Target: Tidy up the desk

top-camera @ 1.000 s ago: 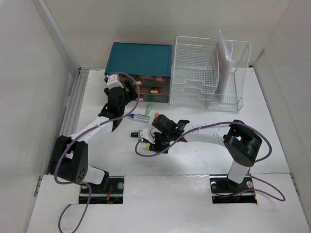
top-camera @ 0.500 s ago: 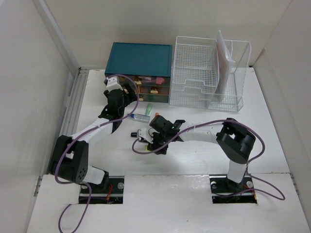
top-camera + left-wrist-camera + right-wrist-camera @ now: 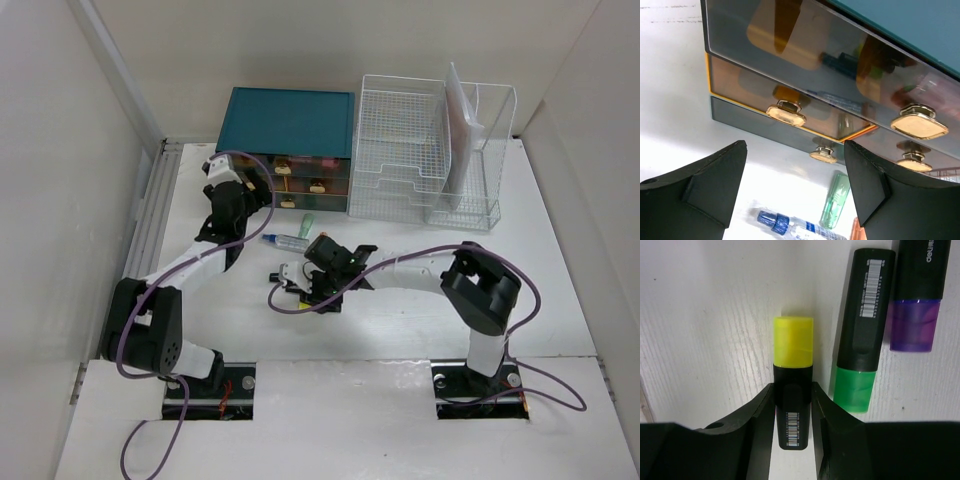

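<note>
White flat desk (image 3: 560,250): our right gripper (image 3: 792,390) clamps black yellow-capped highlighter (image 3: 793,347); left gripper (image 3: 795,147) gapes empty. Next, we judge: lift clear.

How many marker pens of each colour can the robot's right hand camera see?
yellow highlighter: 1
green highlighter: 1
purple highlighter: 1
Total: 3
</note>
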Action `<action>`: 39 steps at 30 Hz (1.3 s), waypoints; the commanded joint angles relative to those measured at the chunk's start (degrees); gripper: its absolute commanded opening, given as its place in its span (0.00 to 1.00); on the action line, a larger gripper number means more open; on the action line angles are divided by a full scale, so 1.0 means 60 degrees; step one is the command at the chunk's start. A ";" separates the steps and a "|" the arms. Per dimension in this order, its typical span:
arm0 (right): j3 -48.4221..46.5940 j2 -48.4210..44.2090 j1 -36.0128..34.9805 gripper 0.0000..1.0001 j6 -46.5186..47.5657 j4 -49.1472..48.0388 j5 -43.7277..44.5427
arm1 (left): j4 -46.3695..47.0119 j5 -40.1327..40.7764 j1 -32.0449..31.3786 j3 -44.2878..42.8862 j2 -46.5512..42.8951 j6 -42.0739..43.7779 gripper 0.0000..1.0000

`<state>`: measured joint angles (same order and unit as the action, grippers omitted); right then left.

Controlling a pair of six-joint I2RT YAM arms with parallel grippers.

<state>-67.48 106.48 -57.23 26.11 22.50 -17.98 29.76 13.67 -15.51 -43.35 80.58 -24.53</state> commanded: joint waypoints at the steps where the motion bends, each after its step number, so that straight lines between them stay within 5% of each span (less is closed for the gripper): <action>1: -0.0296 -0.0810 -0.0041 0.00 0.0058 0.0306 -0.0080 | 0.0504 -0.0388 0.0124 -0.0216 0.0047 -0.0115 0.76; 13: -0.0384 -0.2131 -0.0041 0.00 0.0234 0.0395 0.0607 | 0.1089 -0.1121 0.0782 -0.0040 0.0720 -0.0027 0.75; 20: -0.0472 -0.3053 0.0822 0.00 0.0234 0.0307 0.1253 | 0.1368 -0.1341 0.0783 -0.0215 0.1408 0.0061 0.73; 39: -0.0472 -0.4050 0.3034 0.00 0.0234 0.0395 0.0272 | 0.2598 -0.2687 0.1661 -0.0040 0.1761 -0.0144 0.73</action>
<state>-67.94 84.38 -40.12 27.20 25.34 -14.13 39.70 1.04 -6.87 -43.35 91.48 -24.95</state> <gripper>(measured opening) 0.361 0.738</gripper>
